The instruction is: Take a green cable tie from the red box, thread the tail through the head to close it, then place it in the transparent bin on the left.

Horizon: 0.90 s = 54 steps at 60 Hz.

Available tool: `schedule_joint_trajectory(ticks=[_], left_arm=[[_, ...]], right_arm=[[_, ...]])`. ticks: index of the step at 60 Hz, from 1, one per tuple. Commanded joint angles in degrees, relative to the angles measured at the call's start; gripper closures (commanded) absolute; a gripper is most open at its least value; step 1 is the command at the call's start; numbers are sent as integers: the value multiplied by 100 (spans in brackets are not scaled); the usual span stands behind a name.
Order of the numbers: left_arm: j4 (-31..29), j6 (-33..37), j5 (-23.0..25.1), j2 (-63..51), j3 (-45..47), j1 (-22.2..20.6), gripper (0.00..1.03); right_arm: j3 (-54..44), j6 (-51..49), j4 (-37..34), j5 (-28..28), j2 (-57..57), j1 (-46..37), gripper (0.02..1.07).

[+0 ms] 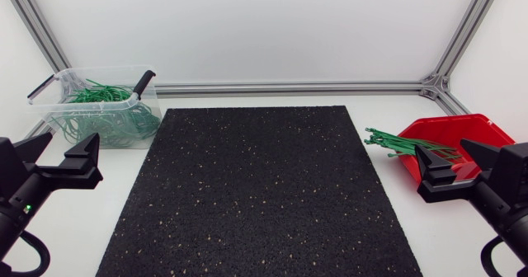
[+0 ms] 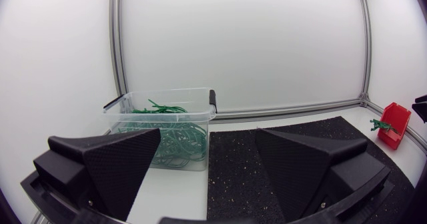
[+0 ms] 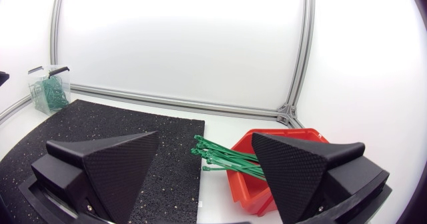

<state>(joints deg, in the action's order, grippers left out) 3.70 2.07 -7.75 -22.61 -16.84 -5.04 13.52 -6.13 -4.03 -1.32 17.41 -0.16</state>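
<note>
The right gripper (image 1: 454,166), open and empty, hung just beside the red box (image 1: 483,127), whose green cable ties (image 1: 404,145) lay bundled with their ends poking over the rim toward the black mat (image 1: 264,194); closing on one protruding end would likely lift a single tie, not the bundle. Nothing blocked that reach. The left gripper (image 1: 58,155), also open and empty, sat near the transparent bin (image 1: 49,104) of looped ties (image 1: 103,120).

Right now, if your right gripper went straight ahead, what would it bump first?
Most likely the back wall; the green cable ties poking out of the red box lie below the path of my open right gripper. Depth is uncertain.
</note>
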Motion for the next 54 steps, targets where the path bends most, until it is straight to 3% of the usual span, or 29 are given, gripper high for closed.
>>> schedule_joint_trajectory(ticks=[1,32,54], left_arm=[[-21,-22,87,266,272,74,5],[-282,-160,601,1758,1328,395,5],[-370,-207,775,2261,1684,504,5]], right_arm=[[-279,155,137,54,-251,-16,6],[-1352,613,403,132,-1741,16,6],[-1352,613,403,132,-1741,16,6]])
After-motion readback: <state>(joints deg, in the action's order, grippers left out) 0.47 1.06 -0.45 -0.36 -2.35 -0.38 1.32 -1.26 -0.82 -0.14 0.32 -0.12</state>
